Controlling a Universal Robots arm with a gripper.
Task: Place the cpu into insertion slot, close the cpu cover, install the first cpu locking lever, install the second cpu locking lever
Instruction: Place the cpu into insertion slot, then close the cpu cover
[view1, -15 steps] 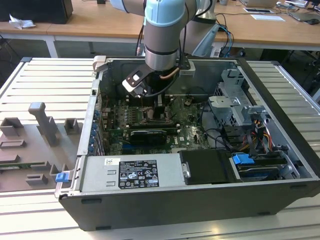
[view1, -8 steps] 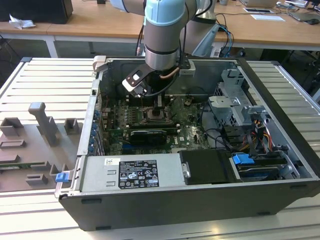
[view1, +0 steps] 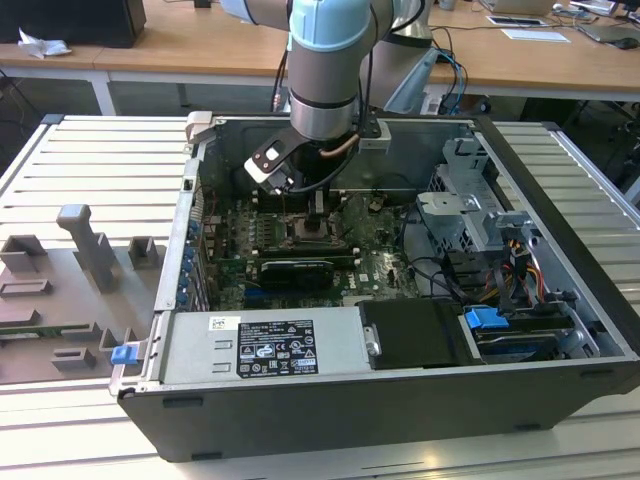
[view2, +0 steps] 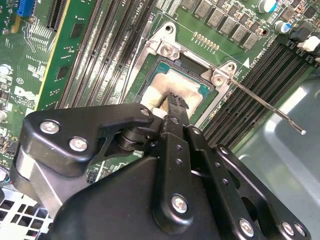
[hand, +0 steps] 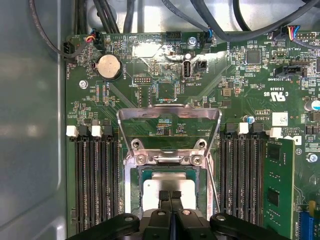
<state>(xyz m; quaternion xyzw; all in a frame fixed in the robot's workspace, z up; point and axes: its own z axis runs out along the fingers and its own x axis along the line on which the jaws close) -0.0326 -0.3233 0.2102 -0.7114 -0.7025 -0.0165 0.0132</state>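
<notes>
So the gripper is pinched fully together, holding nothing, tips resting on the cpu seated in the insertion slot right under them. Chip's light, rigid, fragile I'd say; edges only.

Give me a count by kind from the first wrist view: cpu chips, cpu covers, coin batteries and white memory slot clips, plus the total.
cpu: 1
cpu cover: 1
coin battery: 1
white memory slot clips: 4
Total: 7
</notes>
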